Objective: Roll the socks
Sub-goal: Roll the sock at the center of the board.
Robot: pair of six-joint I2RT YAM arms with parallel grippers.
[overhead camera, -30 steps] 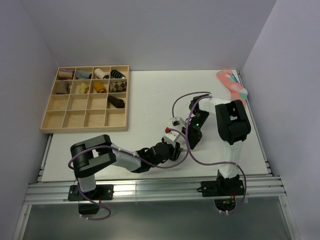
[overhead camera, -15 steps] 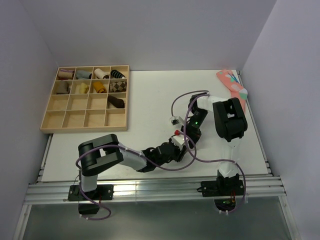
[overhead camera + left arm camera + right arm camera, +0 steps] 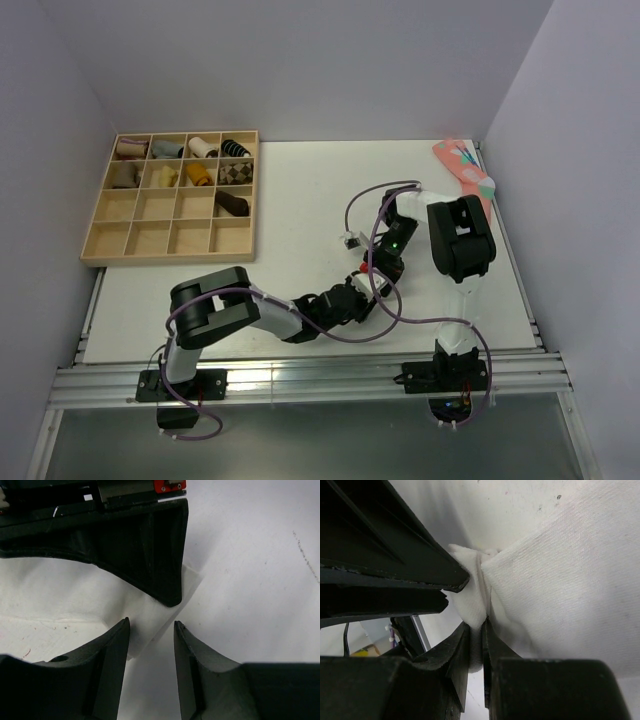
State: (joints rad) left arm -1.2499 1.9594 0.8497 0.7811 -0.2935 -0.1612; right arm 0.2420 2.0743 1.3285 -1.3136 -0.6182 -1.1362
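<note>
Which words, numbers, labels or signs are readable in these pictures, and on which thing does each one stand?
No text can be read in any view.
The white sticker on the right gripper: too small and blurred.
The red part beside it: screw heads only, no letters.
The white sock and the pink sock: no label shows.

Two robot arms, a left arm (image 3: 215,312) and a right arm (image 3: 462,240), are built from glossy black joint housings and white links. Thin purple cables (image 3: 383,187) loop along them. A small green light (image 3: 397,240) glows on the right arm. The left pincer (image 3: 150,630) has matte black wedge-shaped fingers (image 3: 107,655). A red part (image 3: 170,486) sits on a black housing.
</note>
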